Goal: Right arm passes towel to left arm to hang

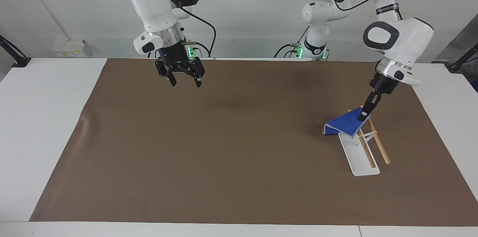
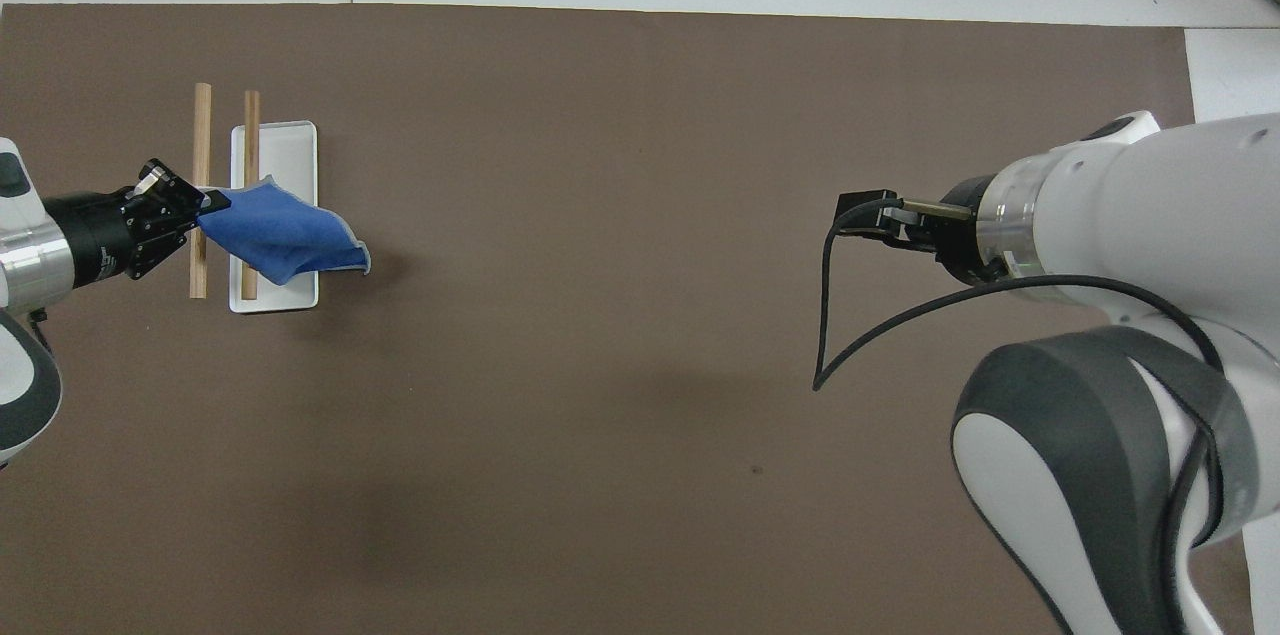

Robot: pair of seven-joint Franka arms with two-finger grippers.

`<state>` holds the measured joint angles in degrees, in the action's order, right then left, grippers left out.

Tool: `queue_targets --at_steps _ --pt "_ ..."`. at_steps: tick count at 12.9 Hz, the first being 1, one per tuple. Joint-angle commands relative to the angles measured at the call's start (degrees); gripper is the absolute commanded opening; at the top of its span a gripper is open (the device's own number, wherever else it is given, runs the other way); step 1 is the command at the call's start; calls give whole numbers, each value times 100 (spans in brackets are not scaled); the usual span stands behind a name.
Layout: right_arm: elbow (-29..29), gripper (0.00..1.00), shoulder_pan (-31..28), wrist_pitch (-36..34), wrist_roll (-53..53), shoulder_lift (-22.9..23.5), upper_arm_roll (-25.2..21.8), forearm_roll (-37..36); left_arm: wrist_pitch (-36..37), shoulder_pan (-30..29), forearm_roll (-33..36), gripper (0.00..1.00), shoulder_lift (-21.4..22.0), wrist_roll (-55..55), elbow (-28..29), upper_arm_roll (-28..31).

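Observation:
My left gripper [image 1: 362,116] is shut on one corner of the blue towel [image 1: 344,124] and holds it over the rack. The towel drapes across the two wooden rods [image 1: 378,140] at the end of the rack nearer to the robots. Its free edge hangs down beside the white base [image 1: 360,159], toward the right arm's end of the table. In the overhead view the left gripper [image 2: 208,205] and the towel [image 2: 285,237] cover the middle of the rods [image 2: 201,120]. My right gripper [image 1: 185,80] is open and empty and points down, high over the mat; it also shows in the overhead view [image 2: 858,212].
A brown mat [image 1: 209,155] covers most of the white table [image 1: 41,125]. The rack's white base [image 2: 290,140] lies toward the left arm's end. A black cable [image 2: 850,335] loops off the right wrist.

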<state>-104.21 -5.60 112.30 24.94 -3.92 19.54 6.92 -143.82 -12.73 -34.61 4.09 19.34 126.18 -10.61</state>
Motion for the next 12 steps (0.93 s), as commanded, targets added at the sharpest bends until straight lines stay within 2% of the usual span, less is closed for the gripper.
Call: queue_targets --at_steps 1,2,5,7,9,12 --pt "164 100 -116 -252 -261 -30 6 -304 47 -396 165 0 48 -403 12 -46" --pt "243 100 -73 -444 -358 -39 -151 -427 21 -554 165 0 22 -491 -14 -46" --pt "542 100 629 -823 -912 5 -1309 -481 -408 -678 157 0 -162 -405 -225 -38" --pt "708 100 692 -1173 -921 31 -1418 -611 -577 -696 148 0 -320 -369 -392 -20" --pt "1077 100 692 -1683 -921 136 -1418 -1094 -594 -845 157 0 -356 -404 -384 -20" --pt "1192 100 718 -1861 -930 189 -1549 -1184 -743 -916 174 0 -487 -439 -375 6"
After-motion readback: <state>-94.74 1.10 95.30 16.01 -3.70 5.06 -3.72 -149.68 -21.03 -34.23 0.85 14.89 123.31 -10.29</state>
